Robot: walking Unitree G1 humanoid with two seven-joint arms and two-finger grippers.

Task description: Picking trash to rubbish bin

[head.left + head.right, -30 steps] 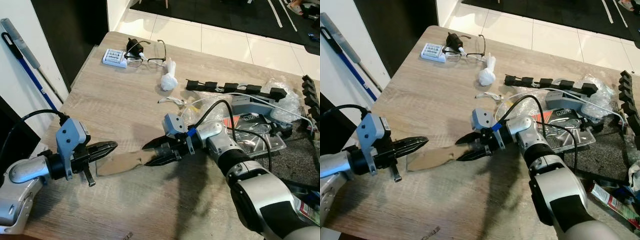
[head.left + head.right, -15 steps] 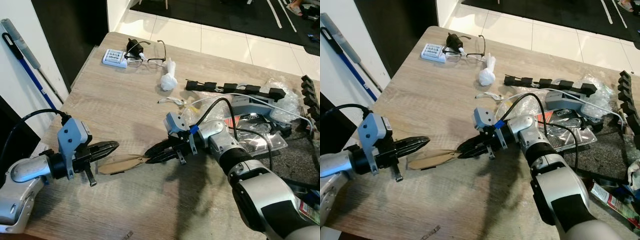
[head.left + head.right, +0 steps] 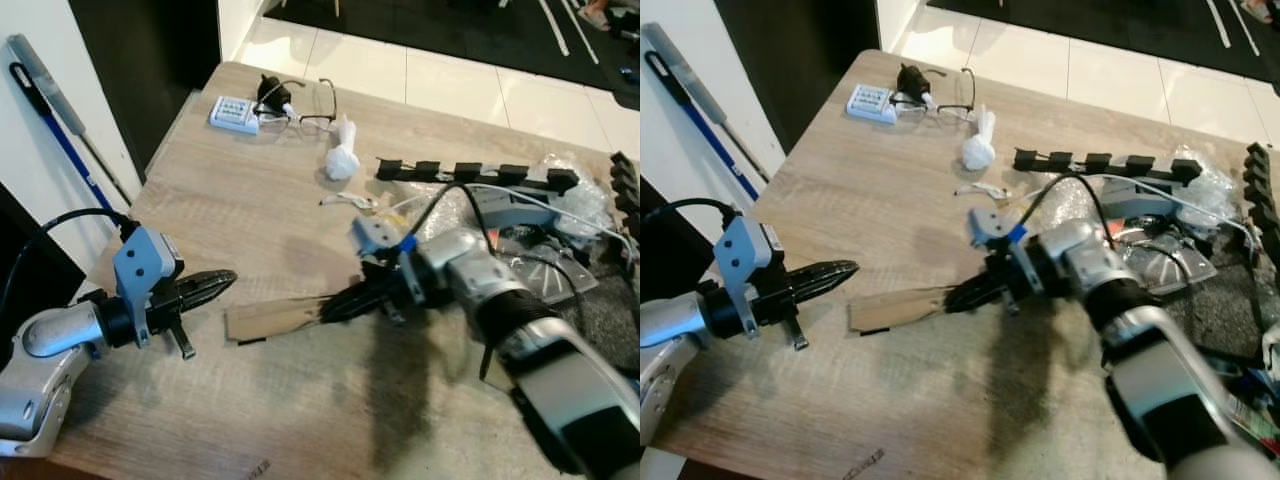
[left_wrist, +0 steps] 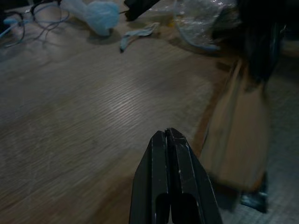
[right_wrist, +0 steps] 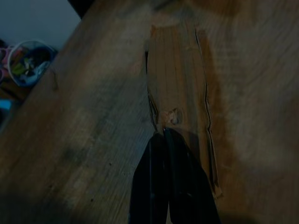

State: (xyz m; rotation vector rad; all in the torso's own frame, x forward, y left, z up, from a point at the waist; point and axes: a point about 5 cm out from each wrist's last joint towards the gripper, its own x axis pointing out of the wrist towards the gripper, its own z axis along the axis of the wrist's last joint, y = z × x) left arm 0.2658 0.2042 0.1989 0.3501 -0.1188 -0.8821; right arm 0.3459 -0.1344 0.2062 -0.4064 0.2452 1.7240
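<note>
cardboard strip: flat brown piece, lying on the wooden table between the two grippers, long way running left to right
right gripper: fingers pinched together right on the strip's right end, so it's got a grip on the near edge; the wrist view shows the strip stretching straight out from the fingertips
left gripper: fingers pressed together on nothing, hovering just beside the strip's left end, a bit up and to the left of it, not touching
left wrist view: strip sits off to one side of the closed fingertips, kinda blurry
tissue wad: white, farther back on the table, well apart from the strip
glasses: by the far edge, next to a small white box
plastic wrap: crinkly clear stuff over on the right, behind the right arm, with black segmented strips nearby
mop handle: leaning on the wall to the left of the table
</note>
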